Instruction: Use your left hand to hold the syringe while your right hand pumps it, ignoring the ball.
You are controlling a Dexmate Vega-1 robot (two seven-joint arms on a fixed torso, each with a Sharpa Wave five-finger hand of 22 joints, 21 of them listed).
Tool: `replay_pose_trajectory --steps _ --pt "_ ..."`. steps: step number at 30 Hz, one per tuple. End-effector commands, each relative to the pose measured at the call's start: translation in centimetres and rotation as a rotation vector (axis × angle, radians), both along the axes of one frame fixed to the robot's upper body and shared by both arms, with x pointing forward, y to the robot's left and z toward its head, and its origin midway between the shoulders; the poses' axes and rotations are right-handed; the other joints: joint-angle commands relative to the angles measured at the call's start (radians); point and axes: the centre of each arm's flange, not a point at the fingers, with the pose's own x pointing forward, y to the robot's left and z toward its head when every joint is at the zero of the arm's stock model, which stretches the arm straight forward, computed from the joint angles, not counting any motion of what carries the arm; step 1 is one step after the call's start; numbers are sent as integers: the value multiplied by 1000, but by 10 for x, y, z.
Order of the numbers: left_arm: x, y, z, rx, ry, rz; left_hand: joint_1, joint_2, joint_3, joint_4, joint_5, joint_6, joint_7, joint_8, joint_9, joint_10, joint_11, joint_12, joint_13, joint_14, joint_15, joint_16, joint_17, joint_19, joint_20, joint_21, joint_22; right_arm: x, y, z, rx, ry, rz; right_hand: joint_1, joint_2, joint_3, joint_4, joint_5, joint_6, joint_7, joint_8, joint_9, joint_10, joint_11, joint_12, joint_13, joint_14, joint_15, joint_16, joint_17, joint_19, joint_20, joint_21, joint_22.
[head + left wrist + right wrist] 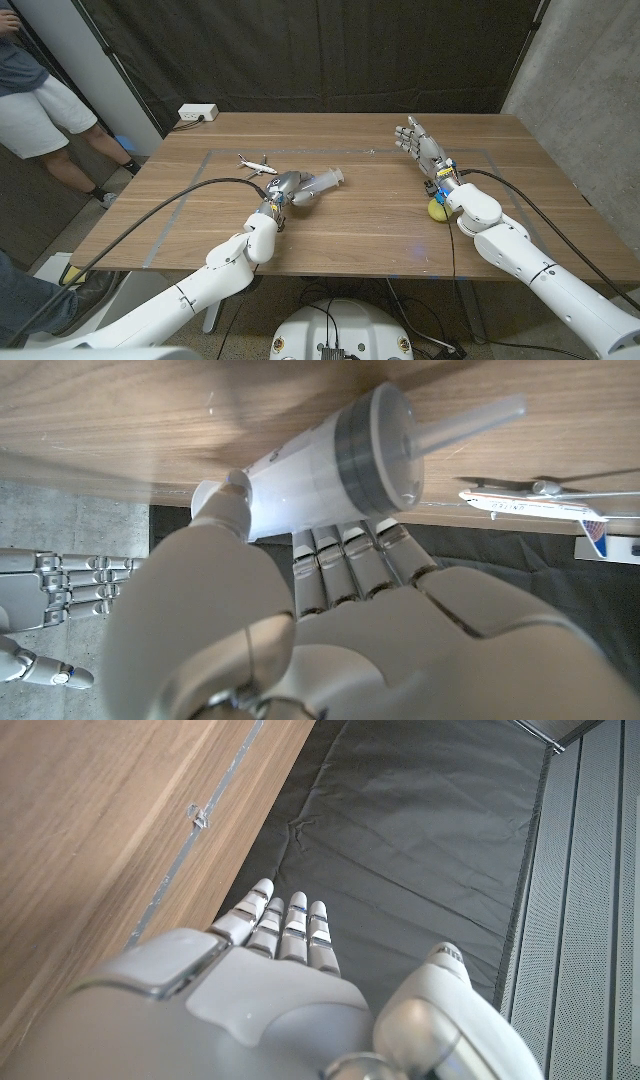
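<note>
A clear syringe point(322, 182) with a grey piston lies across the table's middle, its barrel end inside my left hand point(285, 188). In the left wrist view, fingers point(345, 550) and thumb wrap around the syringe point(320, 470), and the nozzle tip point(470, 422) sticks out free. My right hand point(418, 142) is raised over the table's far right, apart from the syringe, with its fingers spread and nothing in it. The right wrist view has that hand point(280, 1000) with straight fingers point(290, 925). A yellow ball point(437, 209) sits by my right wrist.
A small toy plane point(258, 166) lies just beyond my left hand, also in the left wrist view as the plane point(530, 505). A white power strip point(197, 113) sits at the table's far left edge. A person point(40, 110) stands at the left.
</note>
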Motion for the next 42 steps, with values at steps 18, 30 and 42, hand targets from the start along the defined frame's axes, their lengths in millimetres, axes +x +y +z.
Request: replay_pose_trajectory --steps 18,30,42 --pt "0 -4 15 48 32 -20 -38 -21 24 61 7 -28 -6 -2 -2 -30 -4 4 0 -47 -27 -6 -5 -60 4 -33 0 2 1 -7 8 12 9 -1 10 -3 -2 9 6 -4 -3 1 7 6 -2 2 5 4 -3 2 7 -14 -1 1" --pt "3 -9 17 108 66 2 -55 -38 10 61 7 -117 -17 -14 -4 -117 -3 -6 -2 -144 -23 -11 -8 -144 12 -77 1 5 1 -10 18 24 12 0 11 -3 -2 9 6 -5 -3 1 9 6 -2 2 5 4 -3 2 7 -13 -2 1" --pt "0 -9 18 143 79 32 -74 -54 -6 63 9 -172 -10 -13 -4 -185 4 -6 -2 -205 -16 -10 -9 -206 50 -102 2 5 3 -13 12 27 16 0 11 -4 -2 9 6 -6 -4 1 10 5 -3 2 5 5 -3 2 7 -13 -2 1"
